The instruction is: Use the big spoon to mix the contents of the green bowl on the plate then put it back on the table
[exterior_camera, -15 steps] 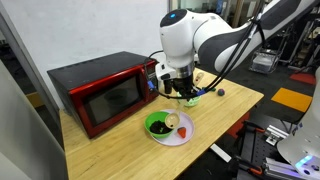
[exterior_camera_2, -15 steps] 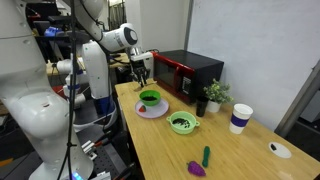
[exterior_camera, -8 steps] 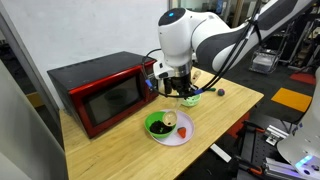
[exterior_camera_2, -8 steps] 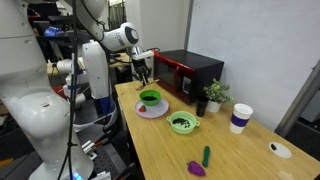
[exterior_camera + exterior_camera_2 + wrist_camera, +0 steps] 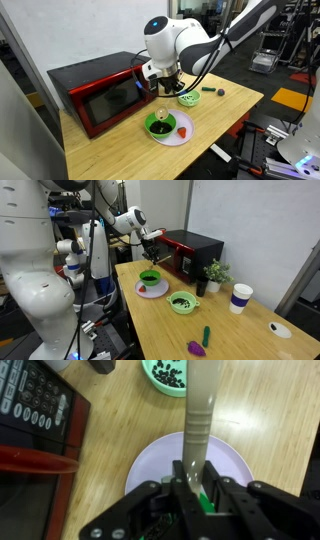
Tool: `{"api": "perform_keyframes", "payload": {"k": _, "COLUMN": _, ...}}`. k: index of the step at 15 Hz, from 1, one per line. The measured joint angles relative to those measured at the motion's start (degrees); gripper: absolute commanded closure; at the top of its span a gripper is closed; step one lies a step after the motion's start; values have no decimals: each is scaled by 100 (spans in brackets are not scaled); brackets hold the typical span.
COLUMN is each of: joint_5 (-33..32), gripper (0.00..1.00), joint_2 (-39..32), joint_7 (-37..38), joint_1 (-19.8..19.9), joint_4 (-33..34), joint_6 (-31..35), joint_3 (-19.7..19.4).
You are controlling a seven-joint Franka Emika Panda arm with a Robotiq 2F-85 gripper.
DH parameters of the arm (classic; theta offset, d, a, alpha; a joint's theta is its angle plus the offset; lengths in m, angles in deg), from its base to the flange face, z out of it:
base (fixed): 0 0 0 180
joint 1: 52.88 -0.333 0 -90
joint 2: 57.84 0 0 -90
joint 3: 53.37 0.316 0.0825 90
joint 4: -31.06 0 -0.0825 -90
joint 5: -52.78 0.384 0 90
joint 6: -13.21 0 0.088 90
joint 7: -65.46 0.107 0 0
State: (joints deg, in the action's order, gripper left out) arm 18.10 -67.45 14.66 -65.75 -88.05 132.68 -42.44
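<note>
Gripping the big spoon (image 5: 198, 420), end effector (image 5: 197, 488) clamped around it, long axis slanted, tip over the green bowl (image 5: 157, 127).

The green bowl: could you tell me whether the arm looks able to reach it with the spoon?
Probably yes: the end effector, shut on the big spoon, hangs right above the green bowl, with nothing between.

The arm (image 5: 188, 42) is seen reaching in from the side and bent down at the wrist, with the gripper (image 5: 195, 487) pointed downward at a tilt and its jaws clamped on the big spoon (image 5: 198, 410).
</note>
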Motion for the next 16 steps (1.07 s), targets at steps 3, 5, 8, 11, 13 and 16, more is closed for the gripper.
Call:
{"api": "perform_keyframes", "payload": {"k": 3, "joint_5": -418, "gripper": 94, "joint_2": -196, "joint_7": -69, "joint_1": -67, "joint_4": 358, "joint_6": -7, "joint_3": 74}}
{"api": "perform_keyframes", "payload": {"k": 5, "joint_5": -699, "gripper": 94, "joint_2": -238, "joint_7": -165, "joint_1": -147, "joint_4": 588, "joint_6": -15, "joint_3": 137}}
{"api": "perform_keyframes", "payload": {"k": 8, "joint_5": -1016, "gripper": 94, "joint_2": -251, "joint_7": -360, "joint_1": -247, "joint_4": 844, "joint_6": -22, "joint_3": 236}}
{"api": "perform_keyframes", "payload": {"k": 11, "joint_5": -1217, "gripper": 94, "joint_2": -249, "joint_7": -561, "joint_1": -321, "joint_4": 963, "joint_6": -23, "joint_3": 315}}
{"api": "perform_keyframes", "payload": {"k": 13, "joint_5": -1364, "gripper": 94, "joint_2": -246, "joint_7": -687, "joint_1": -353, "joint_4": 985, "joint_6": -23, "joint_3": 353}}
{"api": "perform_keyframes", "payload": {"k": 16, "joint_5": -1550, "gripper": 94, "joint_2": -244, "joint_7": -857, "joint_1": -383, "joint_4": 985, "joint_6": -26, "joint_3": 392}}
